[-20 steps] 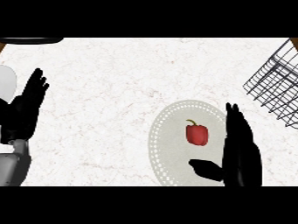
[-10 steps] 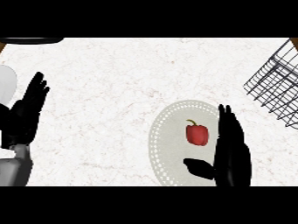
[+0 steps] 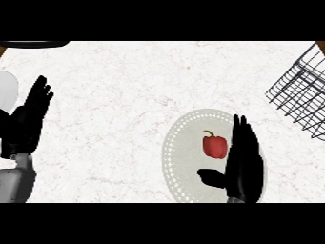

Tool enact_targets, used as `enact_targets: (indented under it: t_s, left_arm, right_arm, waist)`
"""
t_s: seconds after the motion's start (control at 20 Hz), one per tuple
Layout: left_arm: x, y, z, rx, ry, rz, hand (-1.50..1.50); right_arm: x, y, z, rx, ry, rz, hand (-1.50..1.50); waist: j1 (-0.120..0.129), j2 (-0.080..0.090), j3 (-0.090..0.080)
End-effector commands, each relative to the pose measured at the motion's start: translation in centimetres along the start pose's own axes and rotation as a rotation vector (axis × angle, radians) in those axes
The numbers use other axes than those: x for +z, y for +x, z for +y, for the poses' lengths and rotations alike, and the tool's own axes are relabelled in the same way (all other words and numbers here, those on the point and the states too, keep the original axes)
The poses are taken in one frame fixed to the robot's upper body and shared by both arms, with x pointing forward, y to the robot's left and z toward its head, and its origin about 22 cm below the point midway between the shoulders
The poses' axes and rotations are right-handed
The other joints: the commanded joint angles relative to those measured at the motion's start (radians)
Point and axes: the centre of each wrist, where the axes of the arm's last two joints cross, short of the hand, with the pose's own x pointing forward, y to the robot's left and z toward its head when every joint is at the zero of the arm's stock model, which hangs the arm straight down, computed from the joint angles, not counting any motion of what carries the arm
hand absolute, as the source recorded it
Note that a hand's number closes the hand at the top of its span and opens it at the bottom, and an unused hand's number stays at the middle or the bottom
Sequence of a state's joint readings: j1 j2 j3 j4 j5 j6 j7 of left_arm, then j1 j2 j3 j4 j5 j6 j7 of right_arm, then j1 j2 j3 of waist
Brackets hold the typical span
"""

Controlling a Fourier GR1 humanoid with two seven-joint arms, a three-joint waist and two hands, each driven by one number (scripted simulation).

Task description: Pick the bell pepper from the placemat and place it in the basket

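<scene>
A small red bell pepper (image 3: 215, 145) with a green stem lies on a round, pale grey placemat (image 3: 186, 157) with a dotted rim. My right hand (image 3: 242, 164) stands open just right of the pepper, fingers straight and pointing away, thumb out to the left below the pepper. I cannot tell whether it touches the pepper. A black wire basket (image 3: 307, 95) sits at the right edge, beyond the placemat. My left hand (image 3: 24, 119) rests open at the left, fingers up.
A white plate (image 3: 2, 88) holding a brownish food item shows at the left edge, partly behind the left hand. A dark object (image 3: 33, 44) lies at the top left. Wooden edges frame the white marbled counter (image 3: 137, 95) at both top corners.
My right hand has shifted left, closing in on the bell pepper's right side. The left hand has barely moved.
</scene>
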State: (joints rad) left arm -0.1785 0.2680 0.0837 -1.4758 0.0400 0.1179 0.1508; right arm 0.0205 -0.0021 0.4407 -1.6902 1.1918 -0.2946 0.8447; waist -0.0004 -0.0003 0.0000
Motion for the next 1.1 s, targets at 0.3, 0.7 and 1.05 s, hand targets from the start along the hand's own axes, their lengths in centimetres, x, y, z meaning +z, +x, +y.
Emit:
enact_targets:
  t_s: [0.3,0.7,1.05]
  left_arm:
    - [0.3,1.1,-1.0,0.018,-0.007,-0.011,0.00]
    - [0.8,1.2,0.1,0.008,-0.003,-0.002,0.00]
    - [-1.0,1.6,-1.2,-0.001,0.006,-0.006,0.00]
  right_arm:
    - [-0.4,0.1,-0.4,0.023,0.009,0.019,-1.50]
    - [-2.5,0.4,1.3,0.045,0.018,0.027,-1.50]
    - [-1.9,-2.5,4.6,0.074,0.151,0.005,1.50]
  waist:
    - [-0.001,-0.001,0.000]
    - [0.002,-0.001,0.000]
    - [0.000,0.001,0.000]
